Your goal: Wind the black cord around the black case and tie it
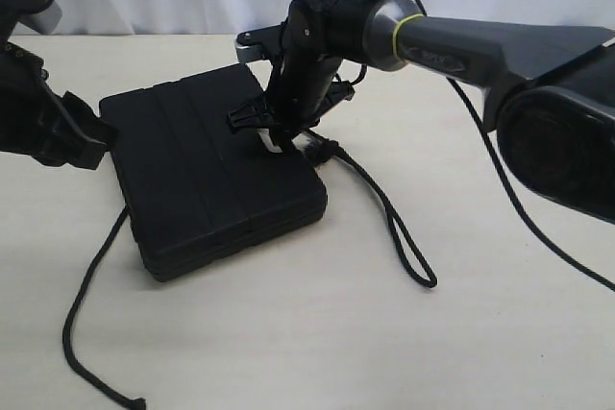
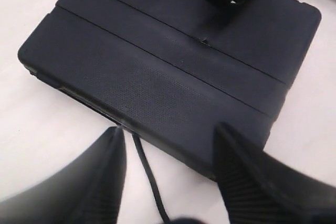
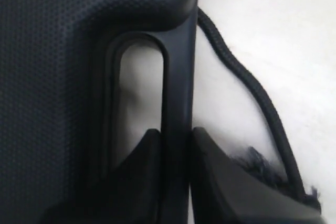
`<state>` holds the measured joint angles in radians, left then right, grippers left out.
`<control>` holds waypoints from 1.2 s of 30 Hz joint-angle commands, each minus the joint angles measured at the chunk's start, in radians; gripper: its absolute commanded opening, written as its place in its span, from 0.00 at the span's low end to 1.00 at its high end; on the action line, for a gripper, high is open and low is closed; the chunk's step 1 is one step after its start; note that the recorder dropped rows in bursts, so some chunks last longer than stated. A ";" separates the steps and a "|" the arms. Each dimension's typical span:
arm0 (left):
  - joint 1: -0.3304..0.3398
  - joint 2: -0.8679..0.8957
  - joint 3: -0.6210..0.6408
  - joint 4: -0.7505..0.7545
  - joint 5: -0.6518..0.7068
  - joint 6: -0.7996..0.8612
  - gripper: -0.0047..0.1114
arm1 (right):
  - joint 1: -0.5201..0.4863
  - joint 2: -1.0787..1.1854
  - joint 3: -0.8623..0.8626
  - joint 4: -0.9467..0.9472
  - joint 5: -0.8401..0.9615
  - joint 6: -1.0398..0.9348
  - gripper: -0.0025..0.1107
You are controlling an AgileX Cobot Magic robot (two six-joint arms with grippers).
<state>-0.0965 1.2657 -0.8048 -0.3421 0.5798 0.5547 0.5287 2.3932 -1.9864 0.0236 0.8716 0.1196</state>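
- Gripping the black case (image 1: 207, 175) by its handle bar, the right gripper (image 3: 176, 139) is pinched tight: one finger in the slot, one outside.
- Left gripper (image 2: 169, 129) is half open at the opposite edge, with the black cord (image 2: 144, 166) lying between its fingers.
- Cord trails over the table (image 1: 336, 343) from both sides of the case.
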 commanded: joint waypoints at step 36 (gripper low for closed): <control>-0.010 -0.084 -0.007 -0.001 -0.004 0.024 0.46 | -0.004 -0.379 0.336 -0.061 -0.061 0.192 0.17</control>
<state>-0.0965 1.1852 -0.8048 -0.3247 0.5802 0.5768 0.5287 1.9938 -1.6538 0.0000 0.8271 0.2975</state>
